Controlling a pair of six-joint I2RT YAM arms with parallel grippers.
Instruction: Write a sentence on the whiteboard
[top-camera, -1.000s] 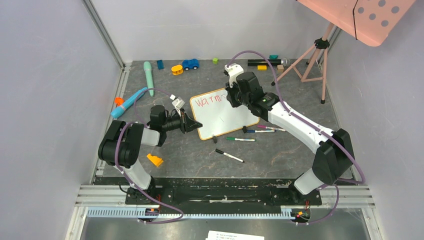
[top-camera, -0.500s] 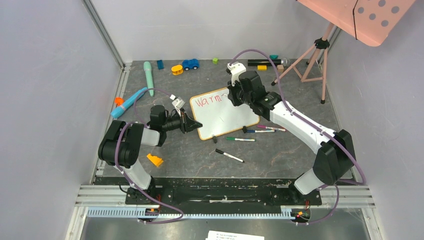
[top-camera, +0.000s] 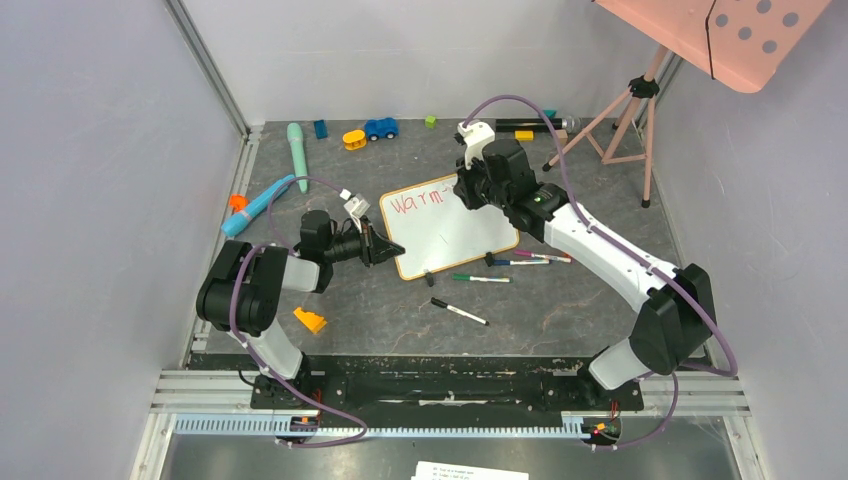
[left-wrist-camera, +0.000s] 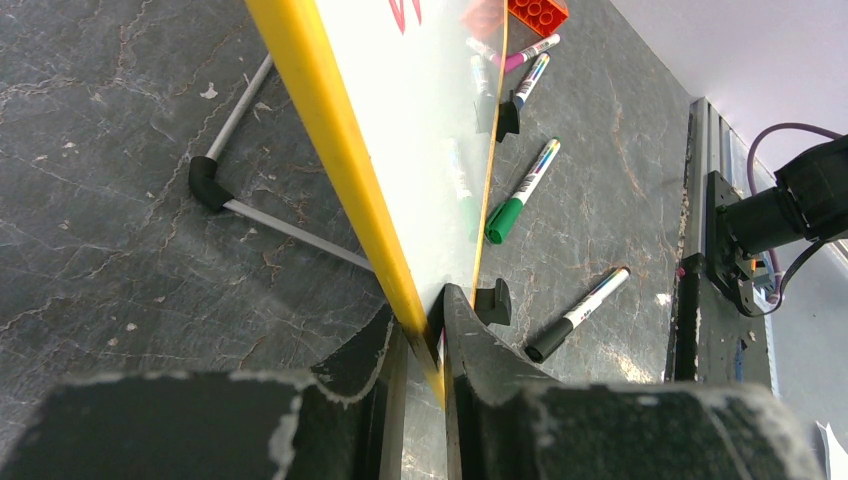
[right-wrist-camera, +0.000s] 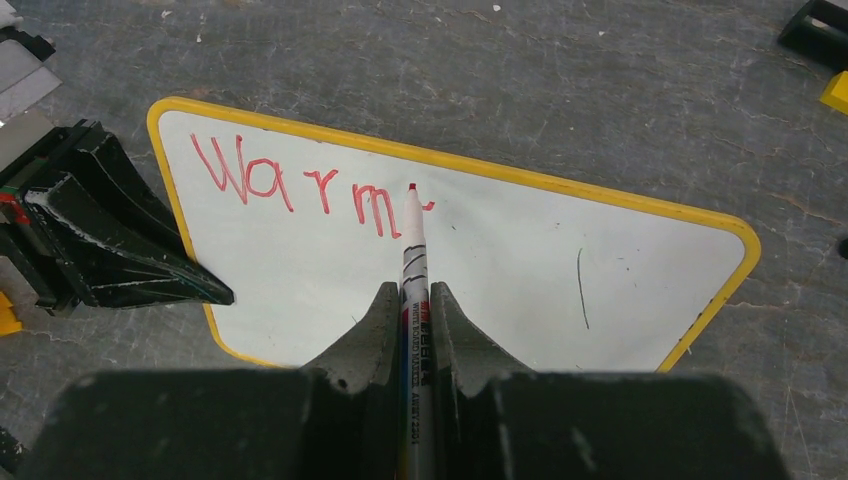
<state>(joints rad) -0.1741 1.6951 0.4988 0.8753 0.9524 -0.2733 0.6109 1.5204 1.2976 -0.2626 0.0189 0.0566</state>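
Jaws on your right arm, clamped on the red-tipped white marker pen (right-wrist-camera: 413, 270), had crept right past the red handwritten letters (right-wrist-camera: 290, 185) "Warm" on the small yellow-framed whiteboard (right-wrist-camera: 520, 270) standing tilted on the grey counter (right-wrist-camera: 500, 60), left jaws narrowly pinching its corner, so most words remained unwritten.

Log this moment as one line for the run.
left hand: shut on whiteboard edge | right hand: shut on red marker, tip at board | sentence: "Warm" plus partial stroke, unfinished

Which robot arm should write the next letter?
Right. The right gripper holds the red-tipped whiteboard marker, tip just after the red "Warm" on the small yellow-framed whiteboard. The left gripper is clamped on the board's edge, steadying it.
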